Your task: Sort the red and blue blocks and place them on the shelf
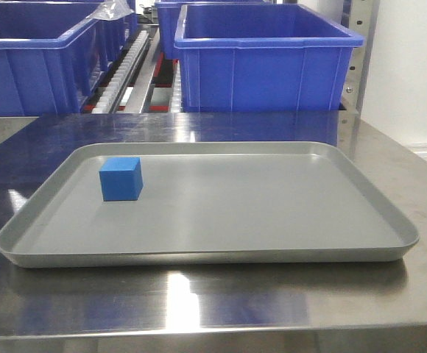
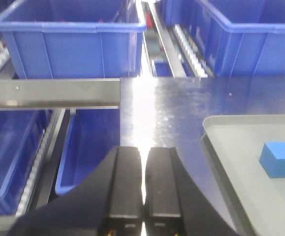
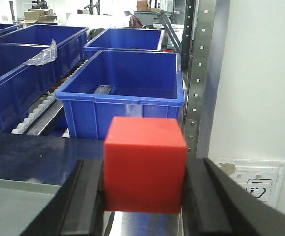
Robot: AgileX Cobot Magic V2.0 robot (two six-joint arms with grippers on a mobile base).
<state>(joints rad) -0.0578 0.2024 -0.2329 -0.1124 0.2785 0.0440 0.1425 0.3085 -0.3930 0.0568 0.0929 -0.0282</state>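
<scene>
The blue block (image 1: 121, 179) sits on the grey tray (image 1: 272, 250), near its back left corner; the left wrist view also shows this blue block (image 2: 279, 159) on the tray (image 2: 221, 147). My right gripper (image 3: 145, 196) is shut on the red block (image 3: 145, 164), held above the steel table, facing a blue bin (image 3: 123, 93) of the shelf. My left gripper (image 2: 144, 187) is shut and empty, hovering over the table's left edge, left of the tray. Neither gripper appears in the front view.
The shelf's blue bins (image 1: 261, 62) (image 1: 33, 62) stand behind the table on roller tracks (image 1: 121, 73). A steel front rail (image 2: 51, 93) with lower bins (image 2: 86, 147) lies left of the table. An upright steel post (image 3: 199, 73) and white wall (image 3: 260, 83) are at the right.
</scene>
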